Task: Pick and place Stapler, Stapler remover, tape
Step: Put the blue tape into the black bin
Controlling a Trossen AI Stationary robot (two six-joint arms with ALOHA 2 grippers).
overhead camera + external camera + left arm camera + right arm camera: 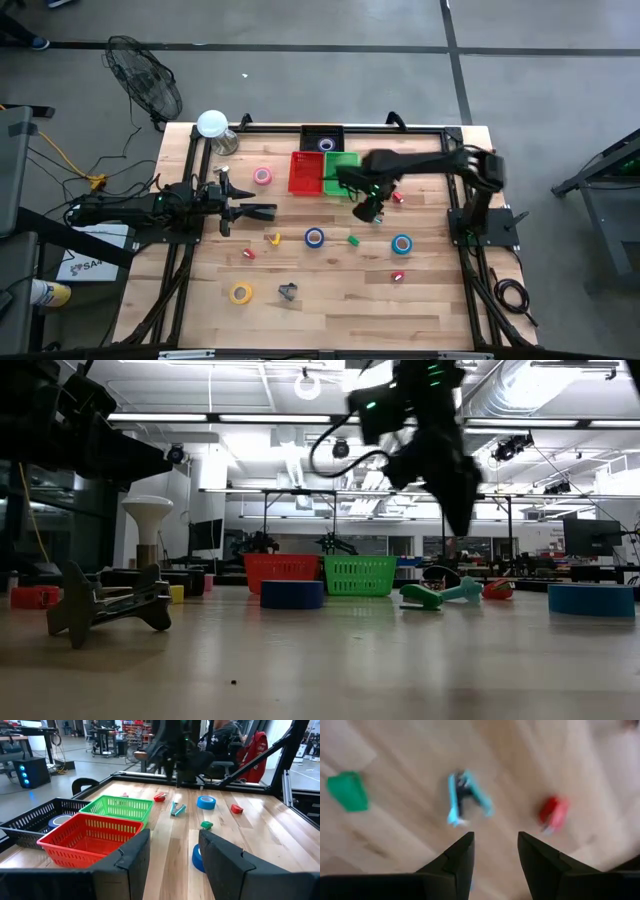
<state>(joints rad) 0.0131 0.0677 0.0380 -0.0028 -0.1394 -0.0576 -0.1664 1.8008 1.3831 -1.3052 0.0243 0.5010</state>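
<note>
- right hand (495, 845) hovers part-open and empty over what's probably the teal staple remover (466, 798)
- next: drop down, pinch it
- left hand (172, 857) parked, part-open too

Count, high view. Tape rolls on table: 4, namely pink (262, 176), yellow (240, 293), blue (314, 237) at centre, blue (401, 243) at right. Baskets: 3, namely black (322, 139), red (305, 172), green (341, 171), upper centre. Small red pieces: 3. Arms: 2.
</note>
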